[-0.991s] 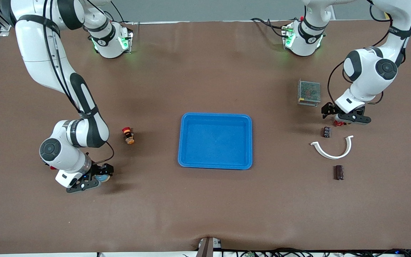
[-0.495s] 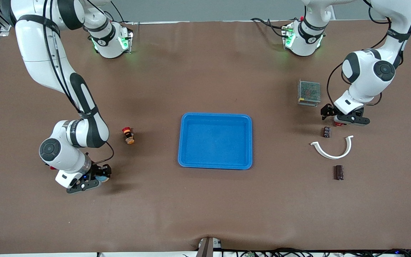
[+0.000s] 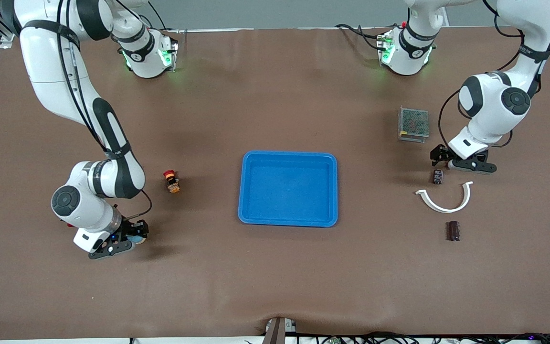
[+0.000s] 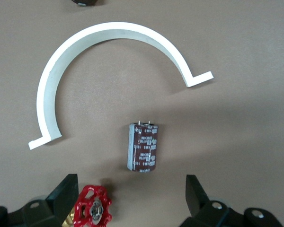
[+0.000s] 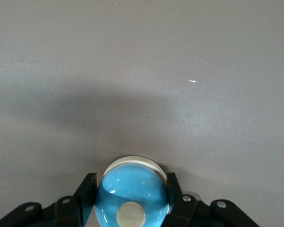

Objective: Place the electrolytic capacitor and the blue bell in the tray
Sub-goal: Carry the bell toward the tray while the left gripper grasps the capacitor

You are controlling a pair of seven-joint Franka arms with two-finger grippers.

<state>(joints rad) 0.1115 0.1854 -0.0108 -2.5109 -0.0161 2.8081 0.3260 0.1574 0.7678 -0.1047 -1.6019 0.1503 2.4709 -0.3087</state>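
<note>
The bright-blue tray (image 3: 288,160) lies at the table's middle. My right gripper (image 3: 131,239) is low at the table near its own end, nearer the front camera than the tray, shut on the blue bell (image 3: 137,237). In the right wrist view the gripper (image 5: 131,182) clasps the bell's blue dome (image 5: 131,196) from both sides. My left gripper (image 3: 448,164) hangs open near its end of the table. Its wrist view shows the gripper (image 4: 131,185) just short of the brown electrolytic capacitor (image 4: 143,146), which lies on its side (image 3: 438,177).
A red valve handle (image 4: 92,210) sits beside one left finger. A white curved bracket (image 3: 444,201) lies just past the capacitor toward the front camera, then a dark cylinder (image 3: 454,231). A metal mesh box (image 3: 413,124) and a red-orange button (image 3: 172,182) also lie on the table.
The right gripper's fingers have drawn in onto the blue bell. The left gripper has shifted slightly toward the capacitor and now covers the red valve handle in the front view.
</note>
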